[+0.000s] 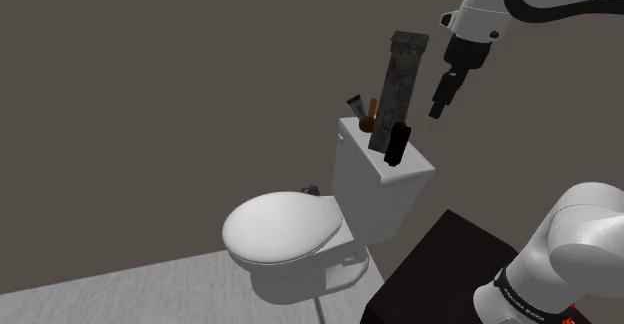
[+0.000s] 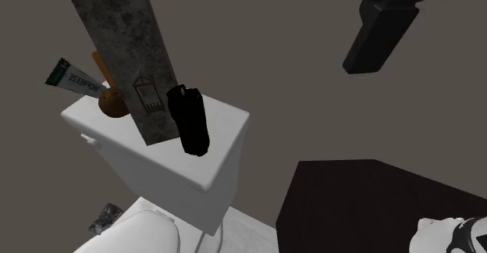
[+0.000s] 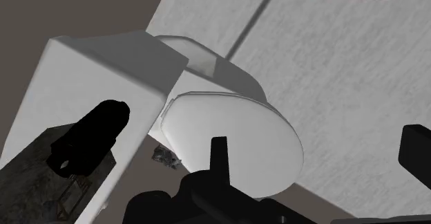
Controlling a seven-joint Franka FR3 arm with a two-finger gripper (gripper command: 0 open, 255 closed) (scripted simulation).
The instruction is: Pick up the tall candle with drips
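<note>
**Item 1: black candle** (image 1: 397,144). Dark, lumpy-sided column, judged to be the task's tall candle with drips. It stands upright on the toilet tank lid (image 1: 418,168), near the lid's edge on the shoulder view's right. It is just beside the tall carton, perhaps touching it.

**Item 2: tall grey mottled carton** (image 1: 402,77). Stands on the same lid and leans a little. It is much taller than the candle.

**Item 3: small goods behind the carton.** A brown round object (image 2: 113,101) and a printed tube (image 2: 70,76), at the lid's far side.

**Item 4: gripper** (image 1: 438,107). Hangs in the air above the tank and off to the shoulder view's right, apart from everything. In the wrist view its fingers (image 3: 219,153) stand wide apart with nothing between them.

**Item 5: surroundings.** White toilet with its seat cover (image 1: 280,227) down, and the dark stand (image 1: 445,262) below the arm.

**Hazards, as judged.**
- The carton crowds one flank of the candle, so a finger coming down on that side could strike the carton and tip it across the lid.
- The candle sits close to the lid's edge. A sideways nudge from a misaligned descent could send it off the tank.
- The uneven dripped surface may give the fingers poor purchase, and a high or off-centre grip could let the candle pivot or slip.
</note>
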